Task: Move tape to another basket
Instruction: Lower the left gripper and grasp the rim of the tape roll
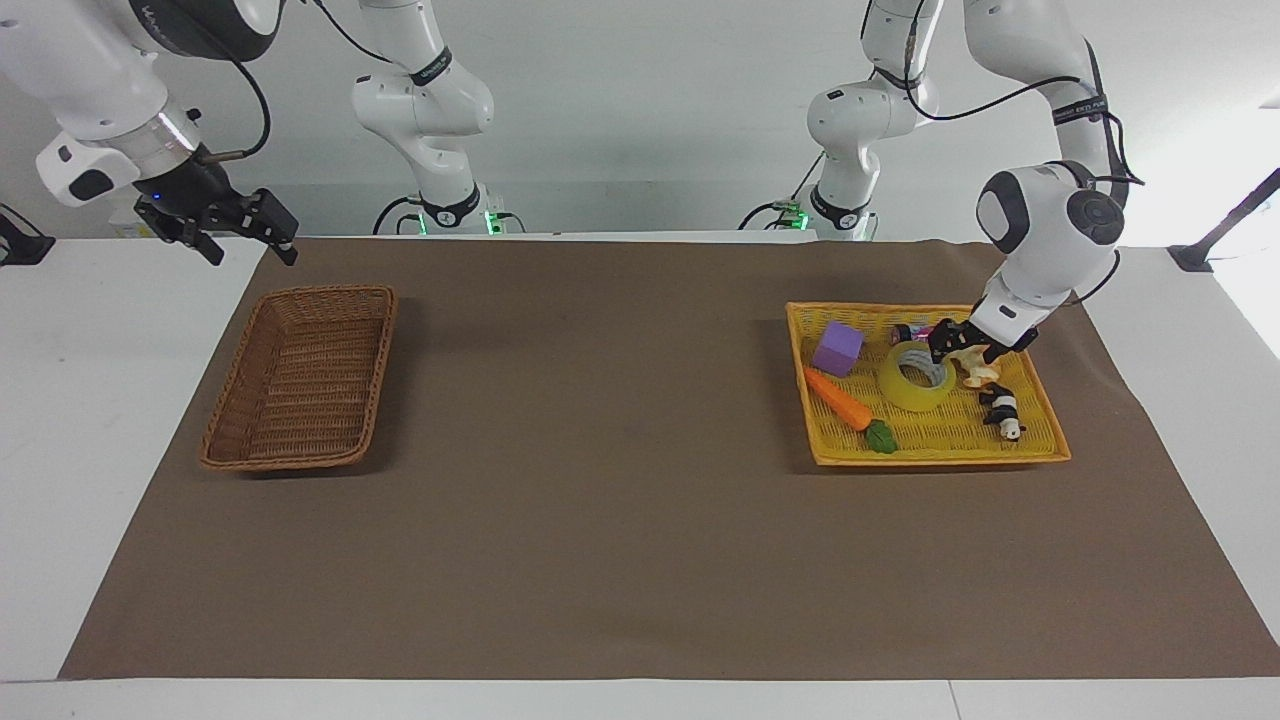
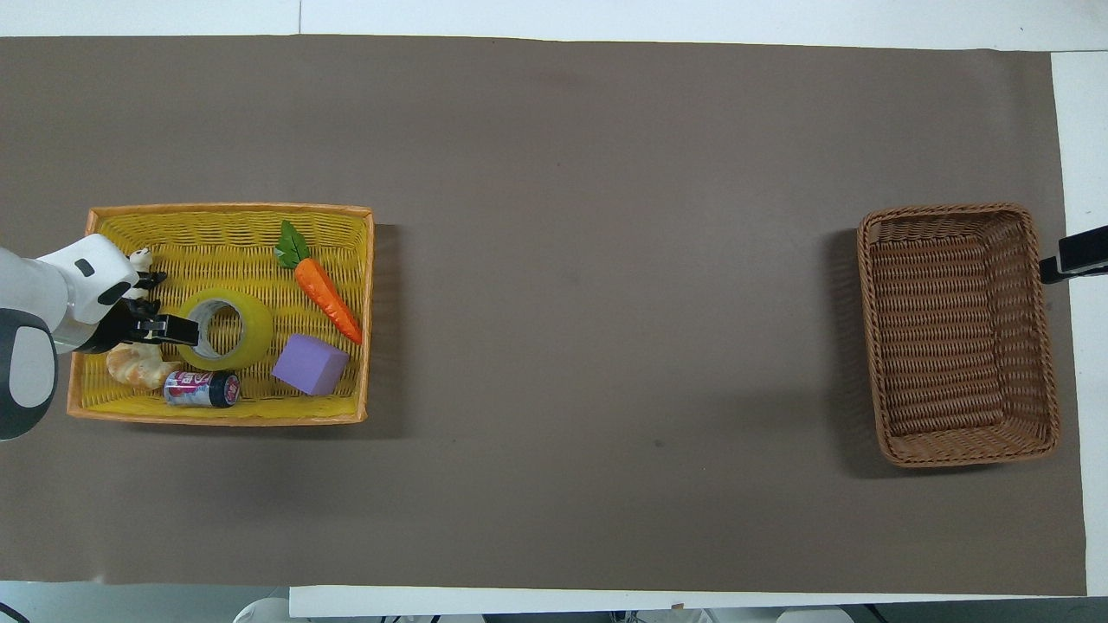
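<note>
White tabletop (image 1: pixel 90 400) carried a brown mat (image 1: pixel 640 500) against a pale wall. Entry one, at the right arm's end: right gripper (image 1: pixel 240 232), raised over the tabletop edge just beside the brown wicker basket (image 1: pixel 300 378), waiting; its fingers stood wide. The basket held nothing visible. Entry two, at the left arm's end and well apart from the first: yellow basket (image 1: pixel 930 450), holding a purple cube (image 1: pixel 837 348), a toy carrot (image 1: pixel 845 402) farther from the robots than the cube, the tape (image 1: pixel 912 380) lying flat near the basket's middle, a small can (image 1: pixel 918 332) nearer to the robots than the tape, a croissant (image 1: pixel 978 372) beside the tape, and a panda figure (image 1: pixel 1003 411) farther from the robots than the croissant. Entry three: left gripper (image 1: pixel 955 345), lowered into the yellow basket at the tape's rim on the croissant side; in the overhead view one dark finger lay across the roll's wall (image 2: pixel 223 327). Its fingers were spread wide.
</note>
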Tool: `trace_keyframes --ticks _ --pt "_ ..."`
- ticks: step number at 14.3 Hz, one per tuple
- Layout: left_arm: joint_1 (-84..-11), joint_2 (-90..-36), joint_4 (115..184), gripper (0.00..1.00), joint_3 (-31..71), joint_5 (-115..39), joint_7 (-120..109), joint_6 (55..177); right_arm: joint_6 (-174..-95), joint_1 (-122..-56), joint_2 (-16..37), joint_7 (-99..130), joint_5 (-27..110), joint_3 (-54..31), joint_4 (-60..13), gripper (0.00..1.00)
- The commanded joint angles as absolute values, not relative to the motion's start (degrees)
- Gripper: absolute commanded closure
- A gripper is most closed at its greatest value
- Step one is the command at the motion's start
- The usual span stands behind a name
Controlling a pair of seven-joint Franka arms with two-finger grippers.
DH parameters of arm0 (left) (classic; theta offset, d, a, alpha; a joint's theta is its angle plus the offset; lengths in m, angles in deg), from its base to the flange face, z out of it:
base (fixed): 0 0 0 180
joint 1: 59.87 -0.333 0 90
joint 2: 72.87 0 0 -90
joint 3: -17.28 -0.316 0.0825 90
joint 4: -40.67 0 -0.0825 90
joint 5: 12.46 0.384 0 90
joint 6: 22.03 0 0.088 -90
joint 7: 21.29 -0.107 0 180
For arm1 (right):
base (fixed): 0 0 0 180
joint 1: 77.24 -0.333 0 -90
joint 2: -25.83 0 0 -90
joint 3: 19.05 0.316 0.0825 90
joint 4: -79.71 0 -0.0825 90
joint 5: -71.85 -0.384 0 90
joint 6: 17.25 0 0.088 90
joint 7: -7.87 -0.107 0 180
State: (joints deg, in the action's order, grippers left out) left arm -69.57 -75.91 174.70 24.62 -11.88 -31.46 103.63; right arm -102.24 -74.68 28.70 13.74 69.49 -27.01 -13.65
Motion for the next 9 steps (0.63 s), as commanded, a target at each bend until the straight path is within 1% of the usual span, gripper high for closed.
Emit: trace_keyframes --ticks 1,3,9 --pt "-70.1 -77.5 177.4 0.09 24.8 -11.9 -33.0 105.8 -102.3 -74.4 29.6 14.2 68.6 -26.9 -14.6 0.01" --pt "-70.1 -75.1 177.3 0.09 24.8 -11.9 -32.9 110.2 -102.3 -74.4 29.6 14.2 68.6 -26.9 -14.6 0.01" --pt "-69.9 -74.6 177.7 0.11 24.9 -11.9 -32.6 111.1 -102.3 -74.4 29.6 14.2 68.6 -26.9 -14.6 0.01"
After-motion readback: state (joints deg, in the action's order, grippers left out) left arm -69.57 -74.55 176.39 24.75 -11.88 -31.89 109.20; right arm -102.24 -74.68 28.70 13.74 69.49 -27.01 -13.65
